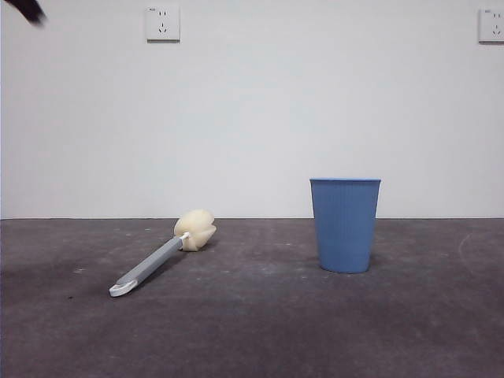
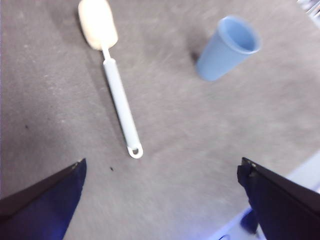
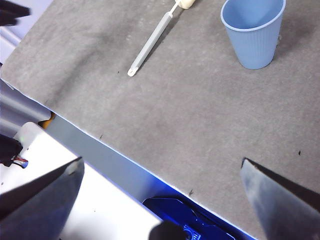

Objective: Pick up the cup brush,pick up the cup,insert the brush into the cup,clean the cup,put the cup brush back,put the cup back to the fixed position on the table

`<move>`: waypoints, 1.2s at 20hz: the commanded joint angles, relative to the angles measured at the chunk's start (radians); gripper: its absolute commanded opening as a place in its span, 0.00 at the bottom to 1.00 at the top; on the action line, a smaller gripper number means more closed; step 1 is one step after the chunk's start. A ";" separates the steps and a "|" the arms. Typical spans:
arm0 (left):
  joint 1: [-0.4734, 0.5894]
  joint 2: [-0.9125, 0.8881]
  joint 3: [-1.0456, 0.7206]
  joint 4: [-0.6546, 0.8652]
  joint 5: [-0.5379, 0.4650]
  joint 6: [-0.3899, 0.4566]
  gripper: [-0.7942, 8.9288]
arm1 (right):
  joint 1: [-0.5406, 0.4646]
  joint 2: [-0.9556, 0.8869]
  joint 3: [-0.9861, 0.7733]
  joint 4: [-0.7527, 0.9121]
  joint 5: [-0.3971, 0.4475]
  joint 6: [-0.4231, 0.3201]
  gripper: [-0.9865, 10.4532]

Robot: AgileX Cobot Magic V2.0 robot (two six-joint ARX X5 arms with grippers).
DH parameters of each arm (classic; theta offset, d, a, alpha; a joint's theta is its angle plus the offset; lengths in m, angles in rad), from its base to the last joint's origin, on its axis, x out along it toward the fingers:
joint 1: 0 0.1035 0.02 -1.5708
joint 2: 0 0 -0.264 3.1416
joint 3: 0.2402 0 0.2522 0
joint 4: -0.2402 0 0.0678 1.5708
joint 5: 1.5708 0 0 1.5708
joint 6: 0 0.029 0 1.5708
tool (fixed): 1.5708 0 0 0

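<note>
From my seat at the controls, nearest the front camera I see only bare table [image 1: 252,331], dark grey and scuffed with pale smudges. A little farther in, on the left side, the cup brush [image 1: 161,260] lies flat on the surface, its white looped tip toward the camera and its grey handle running back and rightward to the cream-yellow sponge head. Well apart from it, on the right side, the cup [image 1: 345,224] stands upright on its narrow base, mouth up; in the wrist views I see nothing inside it. Behind both is a plain white wall [image 1: 252,110] with two sockets [image 1: 162,23] high up, one at the far right edge.

My left gripper [image 2: 162,200] hangs above the table with its two jaws spread wide and nothing between them; its camera looks down on the brush, with the cup off to one side, though that picture is somewhat blurred. My right gripper [image 3: 162,200] is likewise spread and empty, hovering over the near table edge, with the cup and the brush handle farther out on the surface. In the front view, the small black tip [image 1: 27,10] at the upper left corner is part of my moving left arm.
</note>
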 commanded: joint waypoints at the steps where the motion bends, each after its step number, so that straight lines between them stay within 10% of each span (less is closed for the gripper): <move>1: -0.094 0.102 0.006 0.085 -0.096 -0.058 0.62 | 0.002 0.003 0.002 0.007 -0.002 0.016 0.58; 7: -0.274 0.404 0.007 0.315 -0.375 -0.172 0.62 | 0.002 0.008 0.002 0.006 -0.002 0.024 0.58; 24: -0.373 0.793 0.007 0.531 -0.533 -0.243 0.59 | 0.002 0.027 0.002 0.008 -0.001 0.024 0.58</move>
